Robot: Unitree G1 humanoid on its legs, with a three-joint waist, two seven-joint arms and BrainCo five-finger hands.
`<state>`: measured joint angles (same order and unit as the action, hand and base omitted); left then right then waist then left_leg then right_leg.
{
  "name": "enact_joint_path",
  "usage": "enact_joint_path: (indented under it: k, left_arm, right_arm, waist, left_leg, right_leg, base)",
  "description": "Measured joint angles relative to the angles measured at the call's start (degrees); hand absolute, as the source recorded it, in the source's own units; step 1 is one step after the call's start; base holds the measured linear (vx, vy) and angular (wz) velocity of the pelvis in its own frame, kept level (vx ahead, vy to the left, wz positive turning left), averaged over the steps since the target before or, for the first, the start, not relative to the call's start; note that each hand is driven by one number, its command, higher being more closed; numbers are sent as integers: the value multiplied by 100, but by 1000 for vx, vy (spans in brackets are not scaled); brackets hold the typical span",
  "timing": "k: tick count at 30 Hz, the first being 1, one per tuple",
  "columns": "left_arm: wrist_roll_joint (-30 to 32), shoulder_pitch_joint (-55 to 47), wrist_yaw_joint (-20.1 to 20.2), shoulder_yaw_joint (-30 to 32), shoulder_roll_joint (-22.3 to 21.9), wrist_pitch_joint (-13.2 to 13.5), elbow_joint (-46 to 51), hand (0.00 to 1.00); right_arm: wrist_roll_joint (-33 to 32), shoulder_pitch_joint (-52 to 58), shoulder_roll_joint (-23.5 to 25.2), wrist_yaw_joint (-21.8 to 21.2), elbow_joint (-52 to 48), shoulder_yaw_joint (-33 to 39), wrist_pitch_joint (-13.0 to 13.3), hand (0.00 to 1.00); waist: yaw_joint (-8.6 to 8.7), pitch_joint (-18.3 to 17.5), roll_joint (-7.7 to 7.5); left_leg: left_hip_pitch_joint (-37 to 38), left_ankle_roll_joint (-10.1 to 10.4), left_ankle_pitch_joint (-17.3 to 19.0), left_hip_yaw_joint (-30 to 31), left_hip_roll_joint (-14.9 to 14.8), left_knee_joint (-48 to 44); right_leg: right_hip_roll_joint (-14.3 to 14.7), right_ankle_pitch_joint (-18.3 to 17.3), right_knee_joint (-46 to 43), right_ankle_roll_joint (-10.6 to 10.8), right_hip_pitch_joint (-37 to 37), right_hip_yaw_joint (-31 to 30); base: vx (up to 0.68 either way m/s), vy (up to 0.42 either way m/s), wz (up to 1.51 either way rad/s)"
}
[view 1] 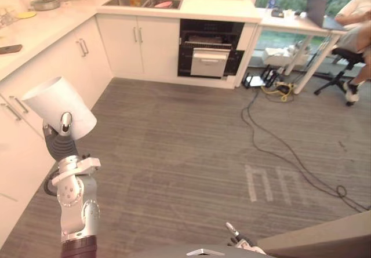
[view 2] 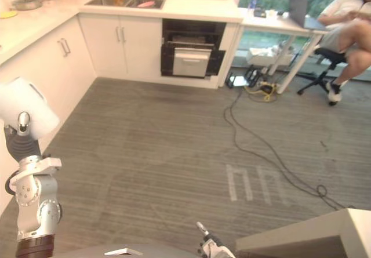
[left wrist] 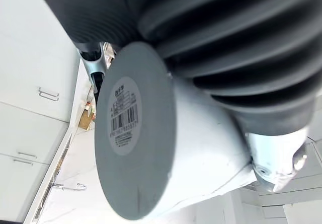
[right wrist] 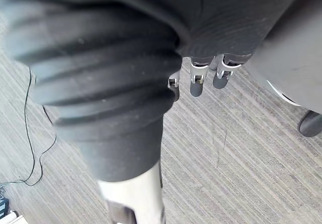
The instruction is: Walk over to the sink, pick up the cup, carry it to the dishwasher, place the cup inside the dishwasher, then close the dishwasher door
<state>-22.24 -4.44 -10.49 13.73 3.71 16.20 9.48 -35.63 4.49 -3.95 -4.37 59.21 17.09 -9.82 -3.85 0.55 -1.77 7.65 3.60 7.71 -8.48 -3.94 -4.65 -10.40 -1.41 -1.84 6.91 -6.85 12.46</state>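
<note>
In the left eye view the left hand (view 1: 65, 123) is raised at the robot's left side, its fingers clasped round a white cup (view 1: 58, 102) that tilts with its wide mouth up and away, well apart from the sink (view 1: 142, 2) set in the white desk (view 1: 214, 7) along the far wall. The dishwasher (view 1: 208, 49) under that desk, just beside the sink's cabinets, stands open with its dark inside and a white front panel showing. A pot (view 1: 45, 3) sits on the desk's left wing, and a person (view 1: 355, 23) sits on a chair at far right. The right hand (view 1: 240, 239) hangs low at the bottom edge over the grey carpet floor (view 1: 191, 142). The right eye view gives the same layout. In the left wrist view the cup's round base, with a barcode label (left wrist: 123, 119), lies pressed against the hand's ribbed cover. In the right wrist view the right hand's fingers (right wrist: 197, 83) hang loose and hold nothing.
</note>
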Motion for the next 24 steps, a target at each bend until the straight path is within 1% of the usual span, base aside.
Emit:
enact_joint_path:
  k: [2,4,5,11,13,15,16,17,18,19,20,21,22,23,24]
  left_arm:
    - [-9,-36,112,-37,1,-29,-184,100]
    - [-15,-126,251,-57,0,-32,-276,100]
    - [-16,-106,358,-257,100,-27,-628,100]
    - [-30,-106,358,-352,94,-27,-628,100]
    - [-235,-107,374,-519,81,-34,-628,100]
    - [-431,-149,449,-758,34,-158,-631,100]
    - [-522,-156,502,-856,2,-215,-651,100]
    - [-584,-156,543,-957,-64,-272,-687,100]
    - [-583,-155,589,-1098,-150,-358,-690,100]
    - [-581,-155,601,-1284,-218,-433,-685,100]
    - [-572,-155,614,-1574,-231,-547,-678,100]
    - [-578,-185,635,-1766,-294,-679,-676,100]
    - [-589,-242,634,-1830,-324,-751,-690,100]
    - [-661,-331,691,-1888,-370,-875,-724,100]
    - [-846,-359,835,-1837,-413,-893,-780,100]
  right_arm:
    - [-12,-1,7,3,-19,-121,-9,0]
    - [-66,19,24,1,-119,-136,-31,0]
    - [-120,180,-16,-5,-472,-563,110,0]
    - [-117,216,-7,-14,-464,-553,110,0]
    - [-49,220,-3,-60,-427,-433,116,0]
    - [116,280,5,-116,-408,-106,116,0]
    - [217,335,3,-177,-408,25,117,0]
    - [304,371,0,-202,-394,189,134,0]
    - [466,428,-17,-263,-336,324,179,0]
    - [564,452,-42,-308,-290,449,251,0]
    - [786,555,-57,-338,-223,525,348,0]
    - [977,619,-94,-406,-211,577,467,0]
    - [1086,625,-114,-445,-220,573,537,0]
    - [1139,643,-132,-496,-241,573,667,0]
    - [1138,663,-86,-507,-242,563,751,0]
  waist:
    - [27,2,9]
    - [67,0,14]
    - [383,125,17]
    - [386,152,14]
    - [414,271,1]
    - [423,321,11]
    - [431,335,18]
    - [443,368,44]
    - [471,413,26]
    - [466,438,-31]
    - [472,465,-121]
    - [443,527,-166]
    - [460,540,-131]
    - [548,556,-23]
    - [526,595,77]
  left_leg:
    - [29,2,1,-131,-26,27]
    - [113,3,1,-260,-40,97]
    - [232,110,-590,-427,-63,777]
    - [246,104,-584,-429,-62,767]
    - [248,89,-545,-413,-52,665]
    - [255,75,-528,-379,-30,632]
    - [252,62,-518,-347,-1,624]
    - [240,32,-476,-281,28,605]
    - [209,8,-367,-239,80,554]
    - [190,-60,-293,-240,169,451]
    - [128,-135,-95,-248,322,110]
    - [52,-205,164,-172,430,-263]
    - [48,-264,262,-110,459,-399]
    - [73,-320,362,64,421,-550]
    - [152,-332,449,123,260,-612]
  right_leg:
    - [40,70,111,-84,-8,-52]
    - [66,127,185,-80,-13,-105]
    - [264,609,675,-82,85,14]
    - [262,608,655,-82,67,15]
    - [238,600,647,-84,-23,77]
    - [208,584,644,-77,-81,127]
    - [170,502,616,-96,-99,165]
    - [100,350,390,-74,-54,201]
    - [-45,49,-73,31,109,237]
    - [-250,-266,-594,93,297,256]
    - [-601,-564,-1289,129,428,299]
    - [-890,-794,-2317,-53,729,217]
    - [-990,-726,-2893,-300,970,85]
    - [-1011,-378,-3882,-834,1453,-164]
    - [-777,-687,-4095,-605,1726,-328]
  base:
    - [-19,-16,-28]
    - [-44,-1,-26]
    - [-14,-1,-6]
    - [0,0,0]
    - [-4,1,12]
    - [-23,12,15]
    - [-25,23,16]
    - [-24,33,28]
    - [-17,72,37]
    - [21,119,54]
    - [61,136,56]
    - [60,101,48]
    - [34,132,51]
    - [49,125,49]
    - [80,117,42]
